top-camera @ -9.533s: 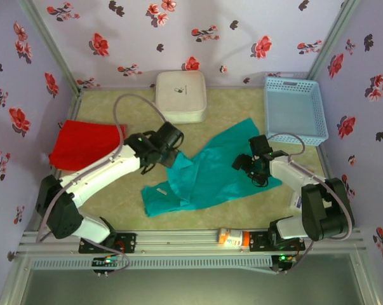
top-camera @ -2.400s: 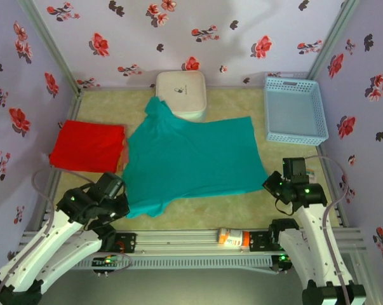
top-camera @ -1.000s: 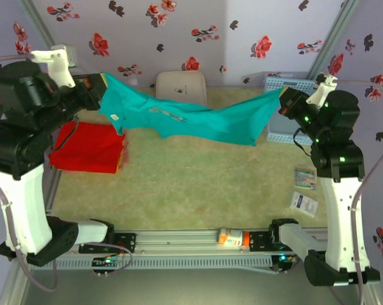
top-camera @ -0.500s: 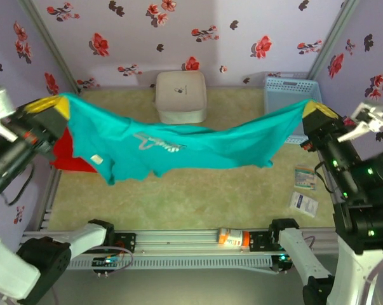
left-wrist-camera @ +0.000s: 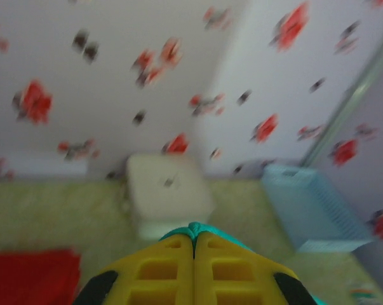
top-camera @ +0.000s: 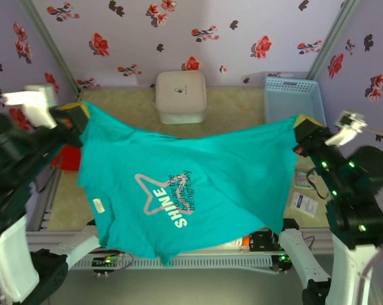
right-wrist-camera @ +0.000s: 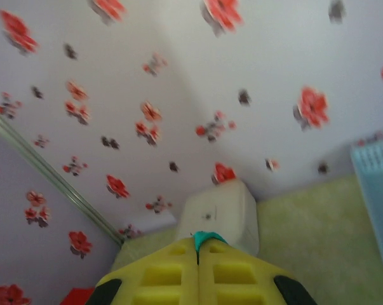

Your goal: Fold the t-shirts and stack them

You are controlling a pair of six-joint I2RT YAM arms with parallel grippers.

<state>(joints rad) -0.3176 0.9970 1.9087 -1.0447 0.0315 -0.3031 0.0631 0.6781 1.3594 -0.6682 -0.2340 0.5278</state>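
Observation:
The teal t-shirt [top-camera: 178,190] hangs spread in the air above the table, its white star and "SHINE" print facing the top camera. My left gripper [top-camera: 77,115] is shut on its upper left corner and my right gripper [top-camera: 300,125] is shut on its upper right corner. In the left wrist view the yellow fingers [left-wrist-camera: 159,270] are pressed together with a teal fold [left-wrist-camera: 194,229] poking out at the tips. The right wrist view shows the same pinch, with teal cloth [right-wrist-camera: 204,239] at the tips. The red t-shirt [top-camera: 68,157] lies flat at the table's left edge, mostly hidden behind my left arm.
A white square box [top-camera: 180,95] stands at the back centre, and a light-blue mesh basket [top-camera: 293,96] at the back right. Small packets [top-camera: 302,200] lie near the right edge. The flowered walls close in on three sides.
Both arms have lifted the shirt higher. It was stretched as a sagging band; now it hangs open as a wide sheet with the print showing.

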